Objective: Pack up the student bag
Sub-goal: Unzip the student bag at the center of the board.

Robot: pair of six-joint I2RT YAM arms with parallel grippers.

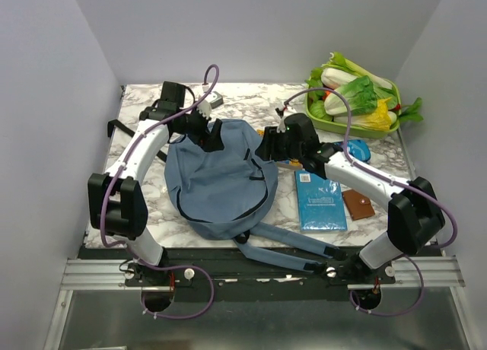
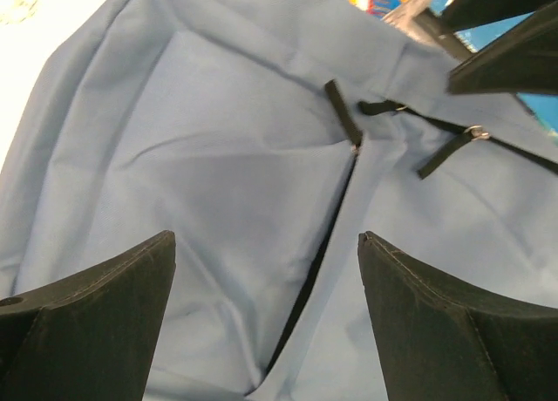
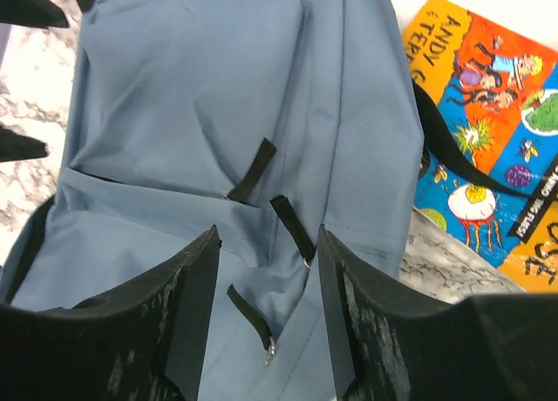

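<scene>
I work inside a booth with plain pale walls [image 1: 266,30] on three sides. The bench [image 1: 251,99] has a white top with grey marble veining. An aluminium rail [image 1: 91,272] runs along its near edge and carries both arm bases.

The student bag [image 1: 217,179] lies flat at the bench centre, between the two arms. Its shoulder straps [image 1: 289,247] trail over the near edge. On the right half of the bench, a teal book [image 1: 319,202] lies just beside the bag, with a brown wallet [image 1: 358,204] next to the book. A green tray [image 1: 388,129] of vegetables sits at the far right corner.

The left pincer [image 2: 266,240] hangs over the bag's far end, jaws wide apart, with only blue fabric and a zipper line below. The right pincer [image 3: 268,231] hangs over the bag's far right edge, jaws apart. Black zipper pulls [image 3: 251,170] lie on the fabric beneath it, none of them clamped. A colourful comic book [image 3: 479,87] lies on the marble, partly under the bag's edge.
</scene>
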